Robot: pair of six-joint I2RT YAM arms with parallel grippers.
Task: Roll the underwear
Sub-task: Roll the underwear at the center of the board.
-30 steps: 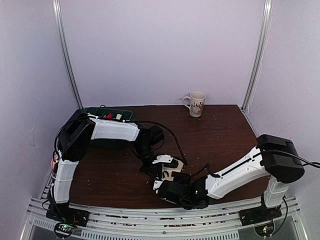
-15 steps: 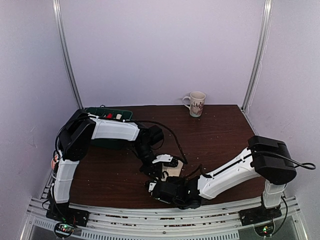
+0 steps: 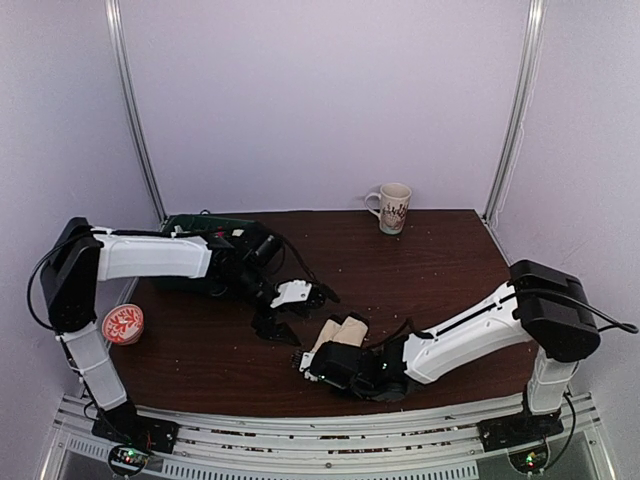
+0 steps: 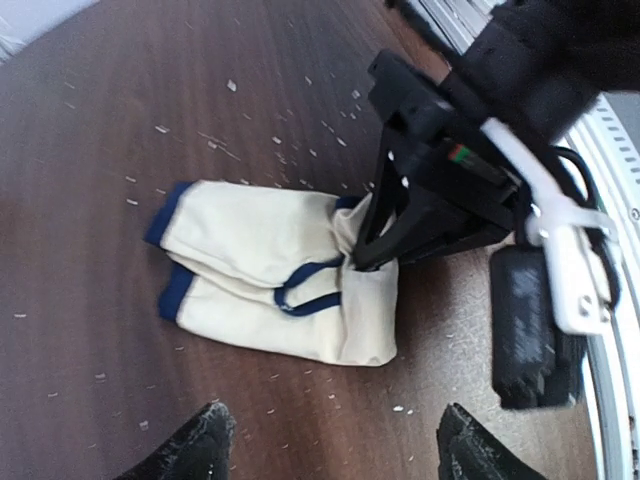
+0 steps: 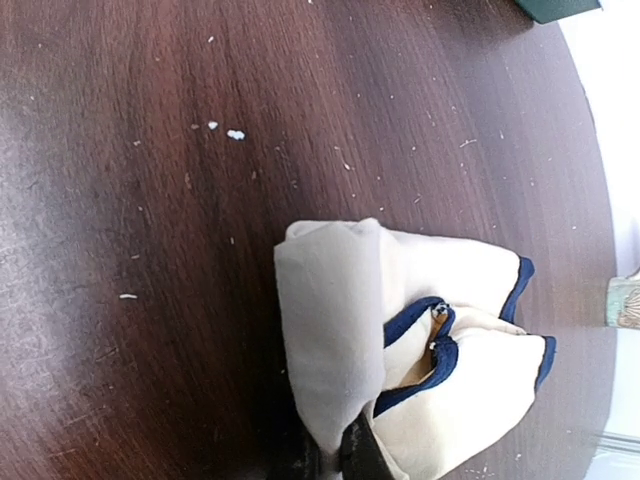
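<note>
Since the underwear lies on the bench near its front edge, about midway between the two arm bases, both arms can reach it. It is a cream piece with navy trim, and from above its long axis runs obliquely, from a near-left end out to a far-right end. The right wrist camera shows the near end already turned over on itself into a thick fold, while the two navy-edged leg hems lie flat at the far end.

The right tool is clamped on that folded near end, its fingers closed together on the cloth beside a loop of navy trim. The rest of the garment therefore stretches off to the side of this tool, along the roll's likely path. I judge the roll to be barely begun, with most of the length lying flat.

The left tool hangs with its fingers well apart and holding nothing, just beside the cloth on its left, not touching it. It looks across the garment's long side, so it seems better placed to pin the hem end than to do the rolling.

Crumbs speckle the dark wood. A mug stands at the far edge, well apart; a green bin and a red-patterned bowl sit off to the left.
</note>
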